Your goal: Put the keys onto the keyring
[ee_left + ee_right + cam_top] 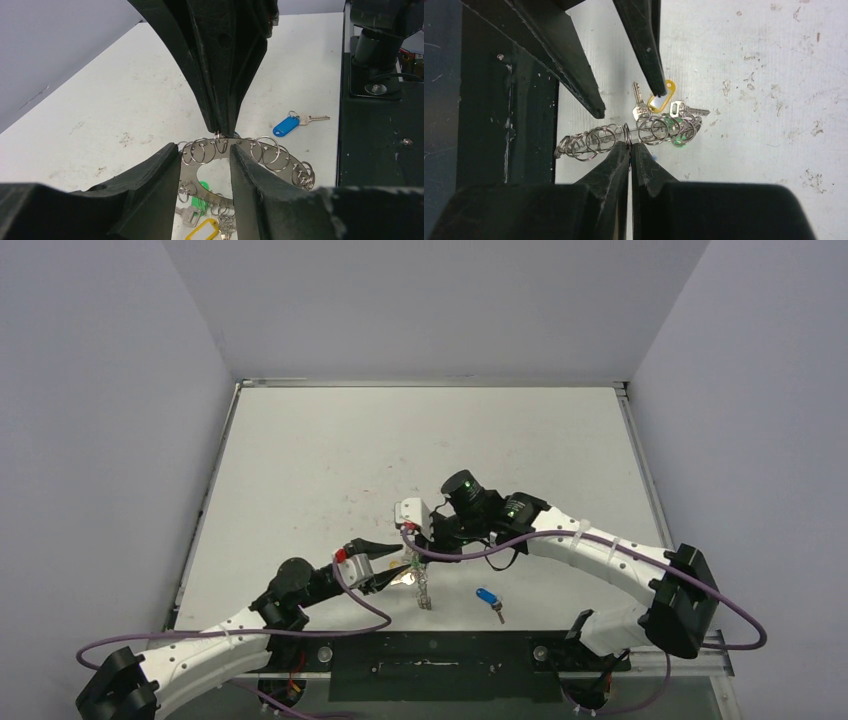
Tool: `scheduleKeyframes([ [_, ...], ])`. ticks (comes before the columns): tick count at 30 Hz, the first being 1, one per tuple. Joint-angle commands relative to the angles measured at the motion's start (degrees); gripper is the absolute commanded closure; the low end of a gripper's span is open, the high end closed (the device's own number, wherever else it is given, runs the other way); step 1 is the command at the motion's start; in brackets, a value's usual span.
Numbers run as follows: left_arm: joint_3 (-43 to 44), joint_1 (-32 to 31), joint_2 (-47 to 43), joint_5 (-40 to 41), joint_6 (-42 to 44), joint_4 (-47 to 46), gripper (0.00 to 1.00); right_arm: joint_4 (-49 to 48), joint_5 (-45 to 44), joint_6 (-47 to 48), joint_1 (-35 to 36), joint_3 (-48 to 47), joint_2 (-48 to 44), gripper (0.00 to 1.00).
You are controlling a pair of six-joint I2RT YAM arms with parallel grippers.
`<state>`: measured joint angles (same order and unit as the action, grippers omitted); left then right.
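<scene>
1. Carrying the work, the table (400,440) has one blue-tagged key (286,125) lying loose near the keyring (594,141).
2. The right pincer (629,148) is clenched on one of the keyring's wire loops. The left pincer (205,150) is released, in front of the ring.
3. The keyring, held on edge, looks stiff, light and slippery; its flat band seems the surest hold.
4. The yellow-tagged key (202,231) and a green-tagged one hang from it. Being tiny, they are likely best pinched by the tag.

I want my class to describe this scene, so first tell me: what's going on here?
The right gripper is shut on the ring, pinching its edge and holding it up on edge. The left gripper is open, with both fingers in front of the ring. A green-tagged key and a yellow-tagged key seem to hang from it already. A blue key lies loose on the table.
</scene>
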<state>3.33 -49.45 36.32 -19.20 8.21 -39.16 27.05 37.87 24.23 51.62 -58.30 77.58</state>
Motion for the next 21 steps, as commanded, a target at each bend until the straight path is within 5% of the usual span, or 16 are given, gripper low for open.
scheduleKeyframes([
  [1, 3.5, -0.2, -1.1, 1.6, 0.3, 4.1, 0.61, 11.9, -11.0, 0.9, 4.1, -7.1, 2.8, 1.00],
  [8, 4.5, -0.3, 1.5, -0.3, 0.2, 3.8, 0.66, 18.1, -18.2, -2.0, 5.7, -13.4, 7.0, 1.00],
  [21, 7.6, -0.3, 9.9, -3.9, -0.5, -0.3, 0.72, 19.4, -16.0, -1.9, 7.2, -16.0, 8.9, 1.00],
])
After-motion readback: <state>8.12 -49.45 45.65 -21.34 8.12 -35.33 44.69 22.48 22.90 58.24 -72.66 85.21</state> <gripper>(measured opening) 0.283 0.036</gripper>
